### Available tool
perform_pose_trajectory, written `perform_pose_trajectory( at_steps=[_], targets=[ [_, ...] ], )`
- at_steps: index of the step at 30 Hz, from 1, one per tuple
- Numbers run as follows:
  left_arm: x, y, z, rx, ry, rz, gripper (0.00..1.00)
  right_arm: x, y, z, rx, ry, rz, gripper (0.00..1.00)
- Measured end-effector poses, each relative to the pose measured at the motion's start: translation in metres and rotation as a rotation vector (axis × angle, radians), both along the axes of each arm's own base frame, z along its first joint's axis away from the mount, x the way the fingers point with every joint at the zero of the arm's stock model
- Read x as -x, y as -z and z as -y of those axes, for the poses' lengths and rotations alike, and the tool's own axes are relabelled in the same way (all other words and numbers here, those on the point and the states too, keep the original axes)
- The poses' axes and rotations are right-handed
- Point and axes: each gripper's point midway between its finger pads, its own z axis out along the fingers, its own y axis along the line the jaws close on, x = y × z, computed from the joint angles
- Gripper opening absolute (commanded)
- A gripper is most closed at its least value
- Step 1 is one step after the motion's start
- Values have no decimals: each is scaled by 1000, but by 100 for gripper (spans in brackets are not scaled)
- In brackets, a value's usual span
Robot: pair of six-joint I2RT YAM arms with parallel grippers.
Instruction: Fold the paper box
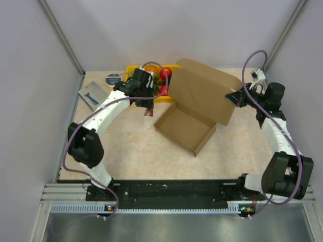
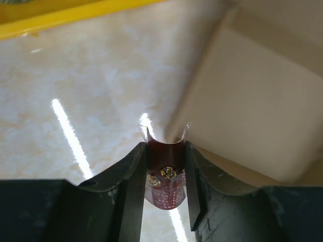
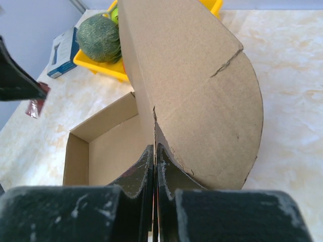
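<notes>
Cardboard: right claw [image 3: 154, 149] is pinching the paper box [image 3: 202, 91] lid edge just ahead. It's a shallow grip, possibly slipping. Left claw [image 2: 166, 146] is opening around a red packet [image 2: 169, 194].

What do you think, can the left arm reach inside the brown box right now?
Probably yes. The right gripper pinches the lid flap upright, so the paper box is open on top. The left gripper, opening around a small red packet, hangs just beside the box with nothing between.
</notes>
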Motion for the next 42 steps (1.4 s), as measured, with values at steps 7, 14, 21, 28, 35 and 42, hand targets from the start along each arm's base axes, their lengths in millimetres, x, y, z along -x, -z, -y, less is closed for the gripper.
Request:
perform_pose_trajectory(
  at_steps=[7,14,21,28,35,42],
  targets=[
    [25,-57,95,232,207,90,98,4,-1,-24,0,-63,9,0],
    [41,-17,100,213,215,17,98,10,-1,-40,-17,-154,22,0],
    [15,-89,-17,270,14,347,98,19,14,-82,-16,-347,12,0],
    [-28,-93,-89,277,-40,488,91,3,22,-92,11,-447,-21,0],
    [-37,-27,-40,432,220,293,68,5,22,-105,42,-497,-10,0],
    [-52,-32,-28,485,268,303,28,1,23,-109,75,-487,-26,16]
  ],
)
